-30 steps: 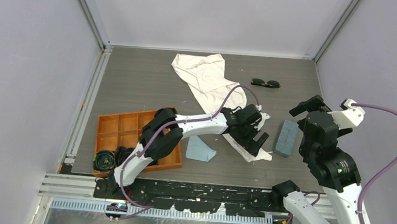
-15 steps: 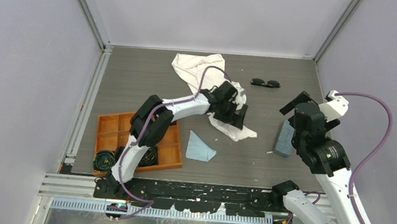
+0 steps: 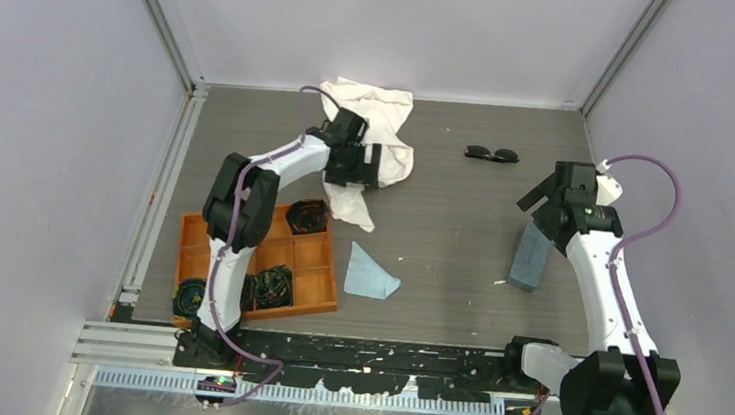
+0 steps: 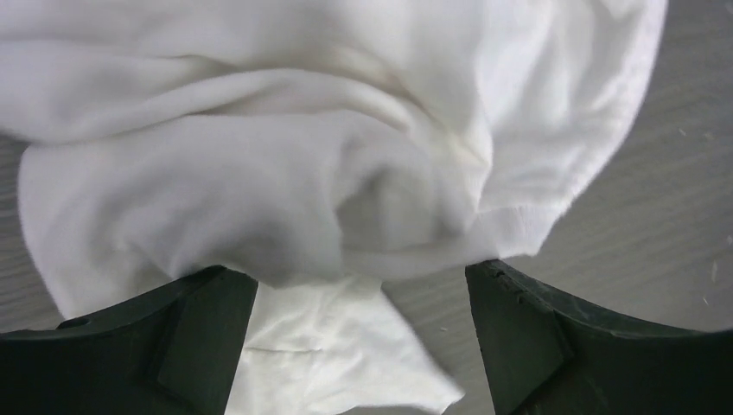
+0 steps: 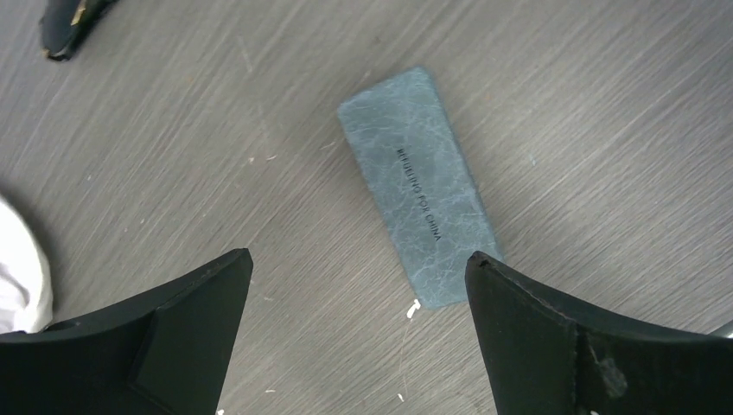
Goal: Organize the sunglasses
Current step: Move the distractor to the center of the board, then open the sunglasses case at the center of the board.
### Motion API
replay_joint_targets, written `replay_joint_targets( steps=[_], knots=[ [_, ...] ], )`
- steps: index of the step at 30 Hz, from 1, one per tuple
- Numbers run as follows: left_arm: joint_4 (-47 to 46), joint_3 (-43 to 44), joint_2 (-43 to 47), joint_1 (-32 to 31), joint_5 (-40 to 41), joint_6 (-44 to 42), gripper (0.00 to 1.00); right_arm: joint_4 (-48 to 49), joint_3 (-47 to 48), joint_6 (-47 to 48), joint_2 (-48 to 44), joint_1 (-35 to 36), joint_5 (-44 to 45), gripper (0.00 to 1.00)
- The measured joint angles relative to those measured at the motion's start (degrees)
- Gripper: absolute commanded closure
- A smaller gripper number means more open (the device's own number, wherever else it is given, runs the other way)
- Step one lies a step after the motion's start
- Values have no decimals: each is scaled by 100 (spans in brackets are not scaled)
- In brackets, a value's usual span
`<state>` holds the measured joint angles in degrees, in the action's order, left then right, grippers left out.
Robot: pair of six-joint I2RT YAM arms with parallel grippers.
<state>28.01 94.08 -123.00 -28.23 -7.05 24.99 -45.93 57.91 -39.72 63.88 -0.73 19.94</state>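
Note:
The sunglasses (image 3: 492,154), a small black pair with dark lenses, lie on the table at the back right; one tip (image 5: 65,22) shows at the top left of the right wrist view. My right gripper (image 3: 537,194) hangs open above the grey-blue glasses case (image 3: 532,256), with the case (image 5: 419,207) ahead of its fingers (image 5: 536,328) and nothing between them (image 5: 356,258). My left gripper (image 3: 375,165) is open at the back centre. The white cloth (image 4: 259,173) is bunched against and between its fingertips (image 4: 356,270).
An orange compartment tray (image 3: 203,233) with black coiled bundles (image 3: 269,285) sits at the near left. A small light-blue cloth (image 3: 370,274) lies near the table's centre front. The white cloth (image 3: 375,128) spreads towards the back wall. Grey walls enclose the table.
The left arm has swung from right of centre to the back centre, dragging the white cloth with it. The right arm has come down over the case.

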Motion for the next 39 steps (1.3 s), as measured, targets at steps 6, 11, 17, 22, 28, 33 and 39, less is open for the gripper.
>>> replay_joint_targets(
  steps=[6, 11, 17, 22, 28, 33, 39],
  knots=[
    [271, 87, 2, 584, 313, -35, 9, 22, -61, -57, 341, -560, -483, 0],
    [551, 98, 232, 553, 439, -177, 9, 33, -85, -72, 407, -577, -498, 0],
    [610, 81, 1364, -452, 577, -483, 8, 142, -334, -81, 564, -734, -420, 0],
    [549, 168, 1884, -1169, 136, -549, 9, 328, -581, -114, 1075, -780, -422, 0],
    [522, -184, 1878, -1292, -225, -398, 9, 573, -699, -116, 1589, -791, -470, 1],
    [518, -507, 1862, -1368, -400, -205, 9, 844, -844, -63, 1832, -802, -638, 0],
    [437, -601, 1864, -1427, -455, -24, 9, 1182, -1078, -26, 2103, -756, -1172, 4]
  ],
)
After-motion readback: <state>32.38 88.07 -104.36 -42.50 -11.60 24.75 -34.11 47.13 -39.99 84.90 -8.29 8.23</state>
